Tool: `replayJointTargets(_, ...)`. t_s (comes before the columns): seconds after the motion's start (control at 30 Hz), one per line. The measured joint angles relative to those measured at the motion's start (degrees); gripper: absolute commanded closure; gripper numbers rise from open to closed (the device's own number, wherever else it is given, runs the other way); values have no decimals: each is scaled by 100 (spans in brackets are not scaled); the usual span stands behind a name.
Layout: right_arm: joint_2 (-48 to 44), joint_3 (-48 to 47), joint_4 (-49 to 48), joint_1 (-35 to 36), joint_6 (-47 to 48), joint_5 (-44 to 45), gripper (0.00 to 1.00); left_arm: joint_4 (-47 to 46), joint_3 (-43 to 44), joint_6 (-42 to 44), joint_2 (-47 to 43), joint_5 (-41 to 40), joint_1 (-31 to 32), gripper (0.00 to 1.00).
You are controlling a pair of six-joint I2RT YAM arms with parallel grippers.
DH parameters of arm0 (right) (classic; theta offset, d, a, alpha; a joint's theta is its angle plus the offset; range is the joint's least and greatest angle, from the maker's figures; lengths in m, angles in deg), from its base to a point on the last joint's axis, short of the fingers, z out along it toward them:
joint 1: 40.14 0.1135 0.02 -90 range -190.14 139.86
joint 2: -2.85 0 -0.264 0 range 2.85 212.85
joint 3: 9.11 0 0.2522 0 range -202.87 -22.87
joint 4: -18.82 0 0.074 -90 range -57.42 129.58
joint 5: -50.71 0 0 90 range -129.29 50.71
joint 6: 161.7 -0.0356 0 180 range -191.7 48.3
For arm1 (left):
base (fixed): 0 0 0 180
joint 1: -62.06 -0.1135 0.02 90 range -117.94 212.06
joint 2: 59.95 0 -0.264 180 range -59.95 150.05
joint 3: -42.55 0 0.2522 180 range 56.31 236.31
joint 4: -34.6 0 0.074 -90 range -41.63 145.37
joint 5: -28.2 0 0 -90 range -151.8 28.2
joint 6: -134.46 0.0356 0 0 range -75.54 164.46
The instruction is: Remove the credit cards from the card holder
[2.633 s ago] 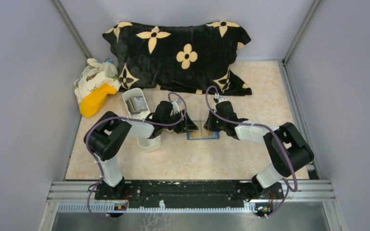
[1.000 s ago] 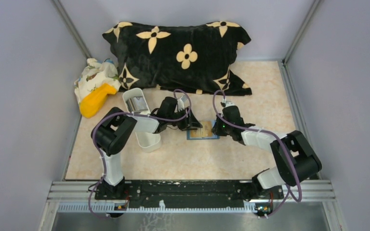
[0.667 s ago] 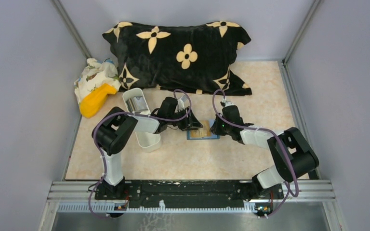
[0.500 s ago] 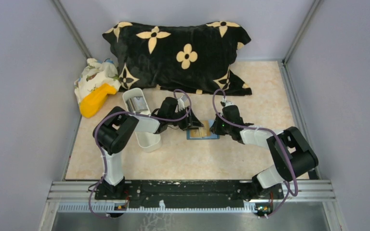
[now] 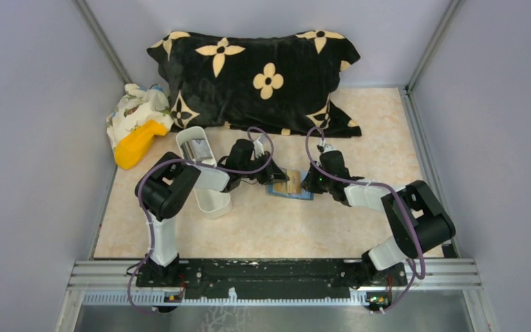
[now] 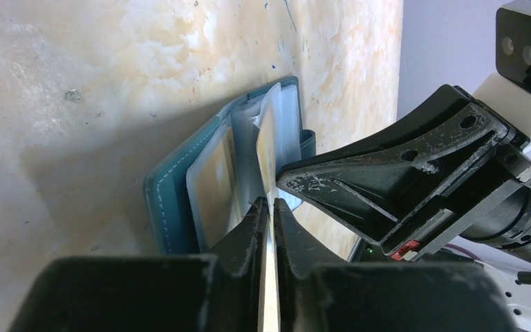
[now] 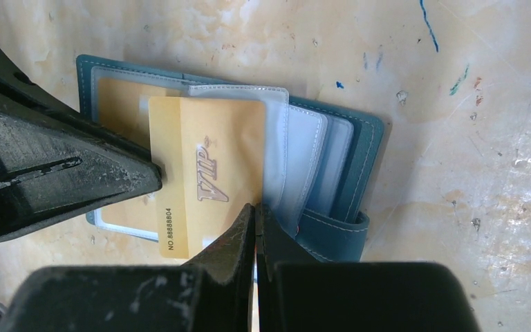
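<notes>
Tan plastic is your concern at this moment: the thin rectangular tan VIP card [image 7: 204, 159] lies partway out of a clear plastic sleeve [image 7: 297, 138] of the blue-teal folding card holder [image 7: 366, 155]. That holder lies open near the middle of the pale marbled desk [image 5: 283, 228], between the two arms. You have the left pincer [image 6: 268, 206] clamped on that card, its fingers pressed together on the thin edge, so by my reading the step in hand is drawing a card free. The right pincer [image 7: 254, 211] is closed, its tip at the lower edge of the sleeves; whether it pinches a sleeve or only presses there I cannot tell. A second tan card [image 7: 117, 104] sits in the sleeve behind, so most of the job looks undone. Your next move, I judge, calls for a straight pull along the card's own plane, away from the sleeve mouth. The holder should be pinned so that it does not drag along, and a thin slick card may slip from so narrow a bite. Both arms reach forward and bend inward, forearms low, wrists meeting over the holder from its two sides, tips close together. Under the left arm stands a long white oblong tray [image 5: 211, 204], and behind everything lies a black pillow with cream flowers [image 5: 263, 76].
</notes>
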Motion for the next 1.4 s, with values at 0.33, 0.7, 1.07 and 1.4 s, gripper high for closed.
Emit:
replayJointTargets(0.33, 20, 0, -44, -7, -4, -24, 100, -149, -2, -39, 160, 59, -15, 100)
replayJointTargets(0.7, 42, 0, -81, -17, -28, -24, 100, -87, -138, 114, -50, 103, -107, 100)
replayJointTargets(1.07, 63, -2, -127, -37, -35, -28, 100, 175, -411, 387, -669, 155, -595, 100)
replayJointTargets(1.4, -428, 247, -216, -42, 173, -72, 100, -413, -833, 426, -1379, 313, -616, 100)
